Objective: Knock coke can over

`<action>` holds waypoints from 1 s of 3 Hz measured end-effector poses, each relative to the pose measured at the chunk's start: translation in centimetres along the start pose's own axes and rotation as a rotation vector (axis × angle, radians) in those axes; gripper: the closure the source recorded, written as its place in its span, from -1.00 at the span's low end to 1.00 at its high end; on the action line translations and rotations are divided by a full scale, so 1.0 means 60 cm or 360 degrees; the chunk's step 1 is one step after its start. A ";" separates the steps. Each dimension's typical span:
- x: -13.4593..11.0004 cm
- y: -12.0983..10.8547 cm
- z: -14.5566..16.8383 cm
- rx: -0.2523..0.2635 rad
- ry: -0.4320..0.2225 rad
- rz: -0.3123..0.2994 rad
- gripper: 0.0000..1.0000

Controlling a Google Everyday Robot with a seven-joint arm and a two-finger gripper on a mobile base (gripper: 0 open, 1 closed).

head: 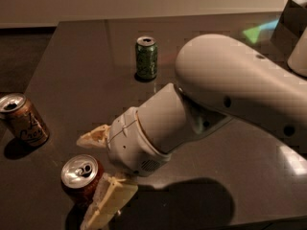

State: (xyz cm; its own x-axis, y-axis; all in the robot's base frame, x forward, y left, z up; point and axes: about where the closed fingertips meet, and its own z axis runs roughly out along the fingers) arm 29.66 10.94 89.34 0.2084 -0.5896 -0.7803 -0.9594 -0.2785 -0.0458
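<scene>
The coke can point(76, 175), red with a silver top, stands upright near the table's front left. My gripper point(85, 180) is at the end of the big white arm point(230, 95) and is right at the can. Its jaws are open. One cream finger point(93, 137) lies just behind the can. The other finger point(106, 204) lies in front of the can's right side and covers part of it. I cannot tell whether either finger touches the can.
A tan-orange can point(23, 120) with dark cursive writing stands at the left edge of the dark table point(86, 66). A green can point(146, 57) stands upright further back. A dark box point(290, 20) sits at the far right corner.
</scene>
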 end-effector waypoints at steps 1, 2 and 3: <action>-0.005 0.001 0.002 -0.0022 -0.0018 -0.0001 -0.16; -0.006 -0.004 -0.009 -0.0017 -0.0022 0.0009 0.30; -0.001 -0.027 -0.054 0.0047 0.0057 0.0024 0.76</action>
State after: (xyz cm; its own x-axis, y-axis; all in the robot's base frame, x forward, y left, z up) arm 31.82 8.96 91.46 0.2003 -0.6204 -0.7583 -0.9675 -0.2471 -0.0534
